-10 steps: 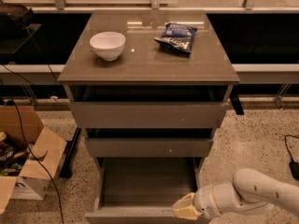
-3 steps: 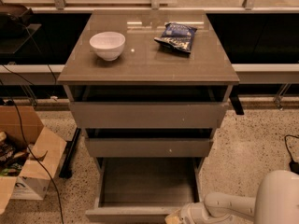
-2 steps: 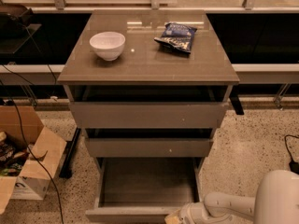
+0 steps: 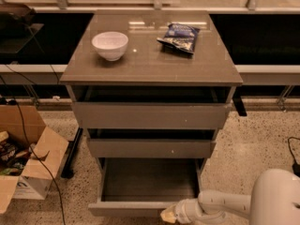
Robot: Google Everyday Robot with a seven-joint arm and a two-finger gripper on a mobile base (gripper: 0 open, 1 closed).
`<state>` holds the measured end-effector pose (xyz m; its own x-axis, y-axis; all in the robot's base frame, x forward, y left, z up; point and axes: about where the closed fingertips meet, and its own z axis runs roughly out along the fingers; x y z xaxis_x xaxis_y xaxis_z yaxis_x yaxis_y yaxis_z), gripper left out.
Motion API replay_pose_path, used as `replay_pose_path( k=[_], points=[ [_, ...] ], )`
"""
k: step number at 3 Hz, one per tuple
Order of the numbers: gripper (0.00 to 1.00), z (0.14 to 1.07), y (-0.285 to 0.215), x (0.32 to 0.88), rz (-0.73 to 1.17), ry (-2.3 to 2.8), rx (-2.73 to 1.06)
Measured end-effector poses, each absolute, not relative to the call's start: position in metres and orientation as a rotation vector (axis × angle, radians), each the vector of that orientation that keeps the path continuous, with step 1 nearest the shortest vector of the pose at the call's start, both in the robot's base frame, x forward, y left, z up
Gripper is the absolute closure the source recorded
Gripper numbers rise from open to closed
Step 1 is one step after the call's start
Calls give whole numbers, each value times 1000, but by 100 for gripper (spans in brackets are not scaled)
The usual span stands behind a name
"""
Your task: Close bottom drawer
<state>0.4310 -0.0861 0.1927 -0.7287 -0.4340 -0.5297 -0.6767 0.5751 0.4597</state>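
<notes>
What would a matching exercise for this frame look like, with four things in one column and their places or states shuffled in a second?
Column one:
1. white bowl
2. snack bag
3. bottom drawer
4. gripper

Column two:
A. low in the picture, by the right end of the lowest drawer front
B. on the cabinet top, left in the picture
C. pulled out further than the two above it
D. on the cabinet top, right of the middle, towards the back

Pairs: 1-B, 2-D, 3-C, 4-A.
</notes>
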Motion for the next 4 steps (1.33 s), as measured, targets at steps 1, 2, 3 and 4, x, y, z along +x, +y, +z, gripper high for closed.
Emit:
replay_pose_path(
  k=[1,2,3,4],
  points=[
    [82,177,-64,452,948,2423,-952],
    [60,176,-63,455,945,2420,-955],
    [35,173,-61,476,939,2398,-954],
    [13,170,-61,494,932,2374,-945]
  ],
)
